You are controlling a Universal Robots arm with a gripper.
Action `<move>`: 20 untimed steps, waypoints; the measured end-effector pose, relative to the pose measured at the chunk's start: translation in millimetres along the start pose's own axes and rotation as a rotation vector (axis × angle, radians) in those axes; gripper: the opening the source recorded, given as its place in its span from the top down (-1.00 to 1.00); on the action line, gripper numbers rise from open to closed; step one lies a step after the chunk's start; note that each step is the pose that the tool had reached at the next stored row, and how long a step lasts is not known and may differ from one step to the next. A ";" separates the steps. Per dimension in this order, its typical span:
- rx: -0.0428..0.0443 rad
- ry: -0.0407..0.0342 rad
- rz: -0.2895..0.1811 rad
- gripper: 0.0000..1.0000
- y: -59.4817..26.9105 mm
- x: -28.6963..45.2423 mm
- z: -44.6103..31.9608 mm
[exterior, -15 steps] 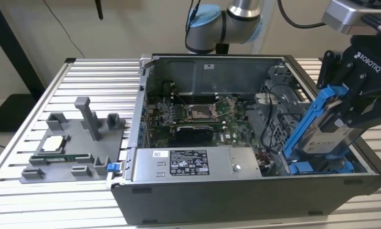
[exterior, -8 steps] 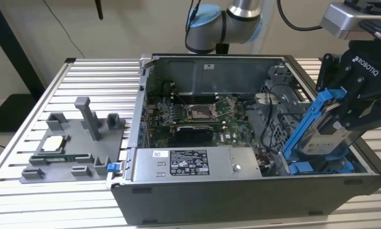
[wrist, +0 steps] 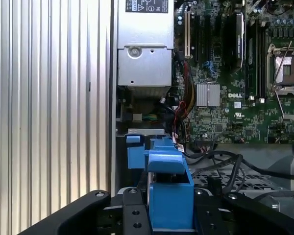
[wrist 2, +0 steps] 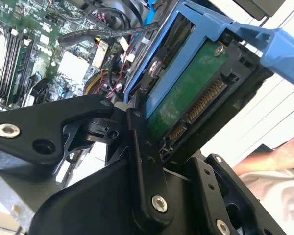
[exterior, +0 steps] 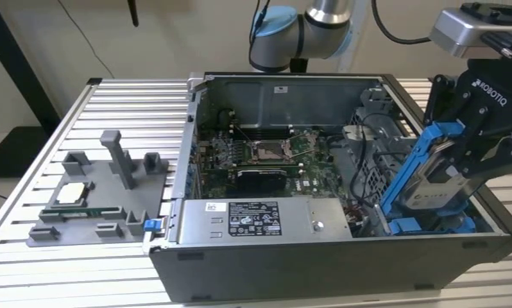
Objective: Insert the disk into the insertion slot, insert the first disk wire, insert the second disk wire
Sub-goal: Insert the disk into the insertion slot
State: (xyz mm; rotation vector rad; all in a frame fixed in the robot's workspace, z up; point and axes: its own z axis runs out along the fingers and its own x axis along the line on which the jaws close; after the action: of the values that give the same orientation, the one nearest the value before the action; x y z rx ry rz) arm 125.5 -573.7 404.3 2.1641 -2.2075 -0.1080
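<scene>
My gripper (exterior: pixel 468 168) is shut on the disk (exterior: pixel 434 185), a silver-grey drive in a bright blue carrier. The disk hangs tilted, lower end down, over the open computer case at the exterior view's right. Just below it lies the insertion slot (exterior: pixel 423 226), a grey bay with blue plastic edges. The second wrist view shows the disk's green board and connector (wrist 2: pixel 186 95) between the black fingers (wrist 2: pixel 139 152). In the first wrist view the blue carrier (wrist: pixel 169 188) sits above the bay's blue parts (wrist: pixel 136 152). Black cables (wrist: pixel 225 164) lie loose beside the bay; I cannot tell which are the disk wires.
A silver power-supply box (exterior: pixel 265 219) fills the case's front, with the motherboard (exterior: pixel 265 153) behind it. A grey fixture (exterior: pixel 97 199) with small parts stands on the ribbed table (exterior: pixel 25 256) at the exterior view's left. A person's hand (wrist 2: pixel 264 161) rests beyond the case.
</scene>
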 end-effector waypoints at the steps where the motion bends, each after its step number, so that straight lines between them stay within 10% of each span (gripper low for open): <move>1: -0.0009 -0.0007 0.000 1.00 0.0 0.0 -1.2; 6: -0.0070 0.0006 0.000 1.00 1.2 -0.2 -13.4; 20: -0.0078 0.0009 0.000 1.00 1.3 2.2 -10.0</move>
State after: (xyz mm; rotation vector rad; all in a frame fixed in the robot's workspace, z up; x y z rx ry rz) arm 125.0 -576.0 414.4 2.1594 -2.2031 -0.1154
